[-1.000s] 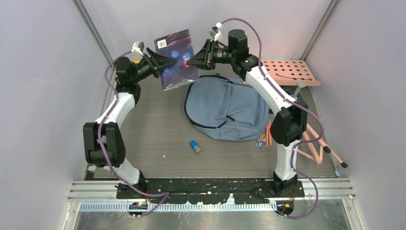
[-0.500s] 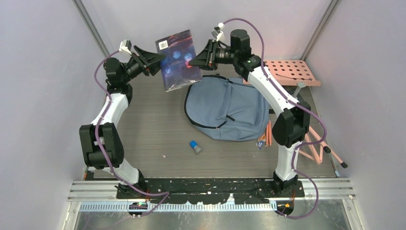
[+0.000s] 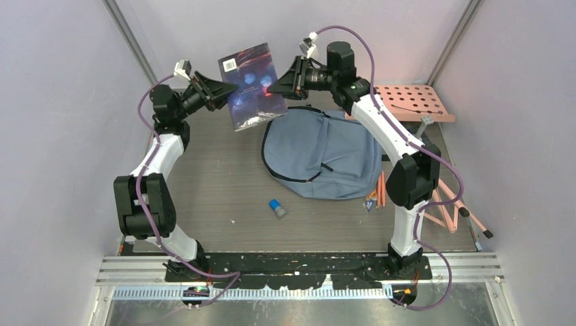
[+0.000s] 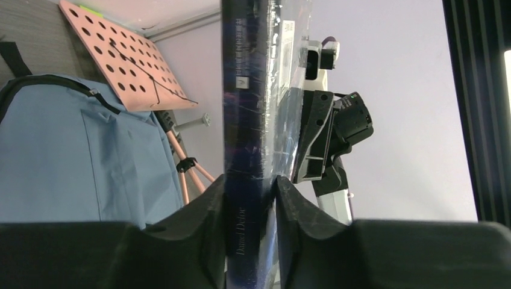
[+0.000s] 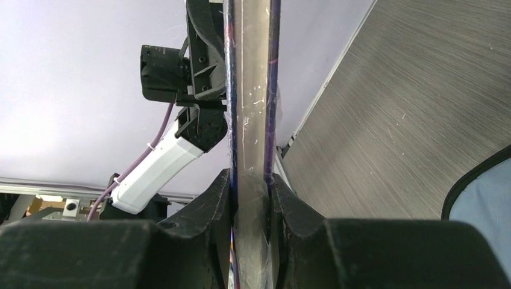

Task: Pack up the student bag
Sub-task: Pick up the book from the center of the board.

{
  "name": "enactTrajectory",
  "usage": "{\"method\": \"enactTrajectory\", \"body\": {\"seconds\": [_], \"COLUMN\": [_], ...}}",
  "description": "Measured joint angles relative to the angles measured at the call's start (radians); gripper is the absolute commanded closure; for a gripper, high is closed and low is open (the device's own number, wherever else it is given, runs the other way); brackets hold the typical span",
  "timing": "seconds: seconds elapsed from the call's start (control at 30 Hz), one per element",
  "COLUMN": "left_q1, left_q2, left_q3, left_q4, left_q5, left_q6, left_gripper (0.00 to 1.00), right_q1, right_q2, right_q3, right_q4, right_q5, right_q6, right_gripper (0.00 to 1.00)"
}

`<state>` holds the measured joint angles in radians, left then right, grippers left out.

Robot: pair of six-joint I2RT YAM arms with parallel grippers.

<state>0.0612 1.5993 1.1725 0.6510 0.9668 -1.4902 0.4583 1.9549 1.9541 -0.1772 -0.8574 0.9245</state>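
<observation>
So: student bag lies flat on table, right of centre, twd far edge. Book hangs in air over far edge, just left of bag's far end. L gripper clamped on book's spine side, R gripper clamped on opp. edge. Both grippers above bag level, not touching it; R one near bag's far-left corner, L one a little further left.

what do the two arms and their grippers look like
The left arm and right arm have white shells with chunky black joints; a purple cable loops along each. The left gripper and right gripper are black, with tapered matte fingers.
</observation>
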Motion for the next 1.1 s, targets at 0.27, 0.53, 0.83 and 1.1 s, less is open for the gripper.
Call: {"method": "enactTrajectory", "body": {"seconds": [0.27, 0.53, 0.83, 1.1], "left_q1": [0.006, 0.105, 0.195, 0.201], "left_q2": [0.002, 0.034, 0.074, 0.074], "left_q3": [-0.01, -0.042, -0.026, 0.052], "left_q4": [0.059, 0.067, -0.212, -0.748], "left_q5": [0.006, 0.027, -0.039, -0.201], "left_q6": [-0.048, -0.016, 0.248, 0.623], "left_gripper": [1.0, 1.0, 1.0, 1.0], "right_q1": [-0.001, 0.023, 0.12, 0.277], "right_q2": [-0.007, -0.134, -0.095, 0.17], "right_q3": [-0.009, -0.238, -0.175, 0.128], "right_q4": [-0.026, -0.099, -0.403, -0.631], "right_q5": [0.045, 0.367, 0.737, 0.857], "right_q6": [-0.018, -0.172, -0.345, -0.467], "right_gripper": [0.46, 0.26, 0.24, 0.24]}}
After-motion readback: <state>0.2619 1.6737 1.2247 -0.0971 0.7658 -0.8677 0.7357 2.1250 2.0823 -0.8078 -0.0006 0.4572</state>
